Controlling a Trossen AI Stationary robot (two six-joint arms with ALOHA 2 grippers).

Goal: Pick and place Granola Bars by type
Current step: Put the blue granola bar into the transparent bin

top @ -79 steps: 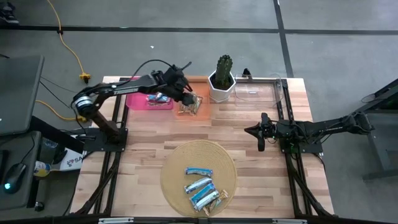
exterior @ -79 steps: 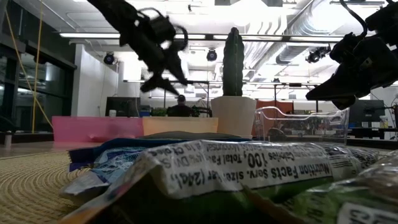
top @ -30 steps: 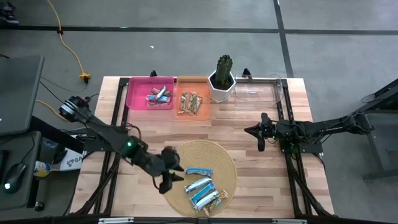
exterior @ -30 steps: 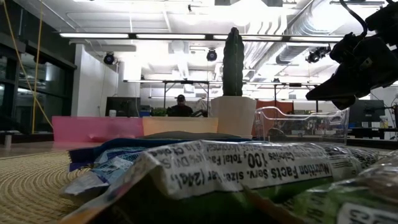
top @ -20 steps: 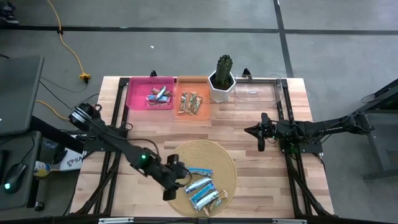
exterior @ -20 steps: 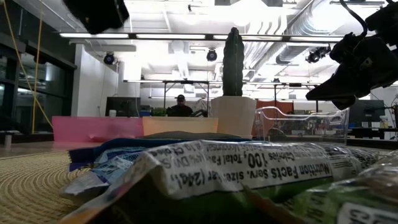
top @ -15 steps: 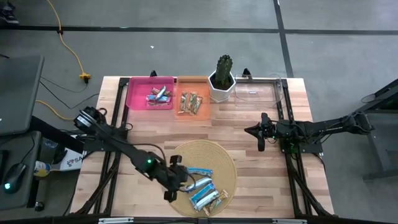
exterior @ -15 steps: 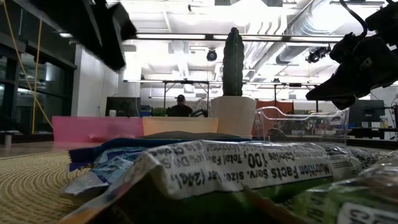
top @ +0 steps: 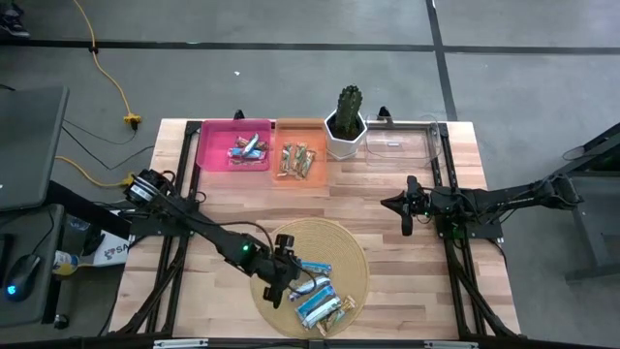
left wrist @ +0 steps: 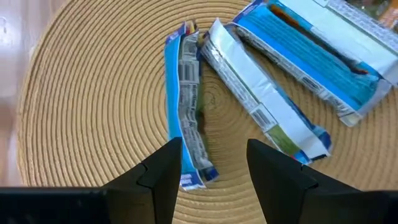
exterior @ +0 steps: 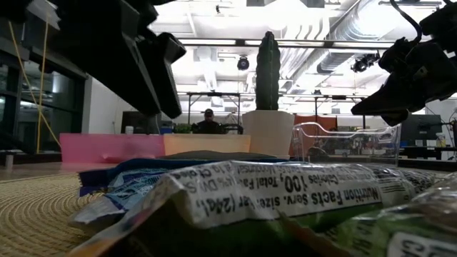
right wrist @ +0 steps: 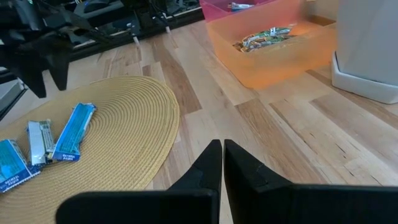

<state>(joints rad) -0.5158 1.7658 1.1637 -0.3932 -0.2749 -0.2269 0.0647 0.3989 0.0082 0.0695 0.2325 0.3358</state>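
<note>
Your left gripper (top: 281, 281) hovers over the left side of the woven mat (top: 344, 242) at the table's near edge, fingers spread and empty, straddling a narrow blue-and-white granola bar (left wrist: 186, 118) in the left wrist view; the other blue-and-white bars (top: 315, 296) lie bunched just right of it on the mat. Expect these bars to be light, with slick, crinkly foil and a fairly stiff core, so take the narrow one across its width at mid-length, not by the flimsy crimped ends, which would likely slip or fold. Already sorted bars sit far off in the pink bin (top: 211, 155) and the orange bin (top: 283, 174), left of the cactus (top: 347, 116). Your right gripper (top: 405, 208) waits above the bare wood right of the mat, fingers pressed together. The wrist view alone shows the finger alignment over the bar; the high view alone shows the whole layout; the low view mostly shows wrappers close up
</note>
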